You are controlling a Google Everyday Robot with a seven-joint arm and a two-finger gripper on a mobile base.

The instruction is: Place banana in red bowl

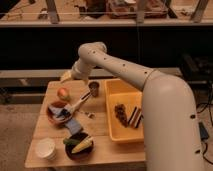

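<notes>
Reaching down over the left half of the counter [107,148], the arm [125,72] holds its pincer [61,114] well above the surface, behind the red bowl [49,114]. The fingers are spread apart and nothing shows between them. The banana [83,145] is well apart from the pincer. It lies in the dark bowl [75,157] near the front edge, just beside a green vegetable [71,141] in the same bowl. The dark bowl sits in front of the red bowl and slightly to its right, with a bluish-grey patch [73,122] between them. A white cup [46,148] stands left of the dark bowl. Behind the red bowl rests a round orange-red fruit [63,93], and a small metal cup [93,89] stands upright farther right. A yellow tray [111,116] takes up the right side of the counter, with dark items [120,112] lying in it that are too blurred to name.
</notes>
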